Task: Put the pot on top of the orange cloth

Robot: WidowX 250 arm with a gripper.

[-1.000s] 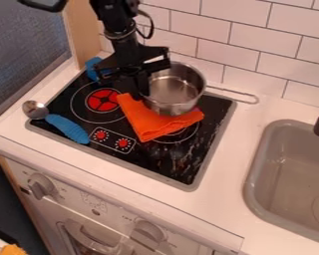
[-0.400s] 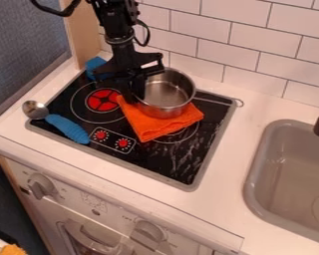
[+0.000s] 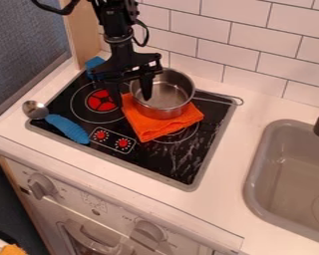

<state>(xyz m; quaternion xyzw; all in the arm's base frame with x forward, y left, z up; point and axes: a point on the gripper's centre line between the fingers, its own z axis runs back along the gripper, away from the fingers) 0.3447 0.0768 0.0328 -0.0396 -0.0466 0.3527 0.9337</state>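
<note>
The metal saucepan (image 3: 163, 111) has shifted away from the sink (image 3: 253, 172), farther over the orange cloth (image 3: 152, 130), and the black gripper's (image 3: 131, 99) fingers have spread apart.

A black, jointed robot arm (image 3: 117, 31) hangs near the back left corner of the white surface (image 3: 272, 110), its black two-finger pincer (image 3: 132, 101) pointing down, fingers (image 3: 147, 88) spread apart.
</note>
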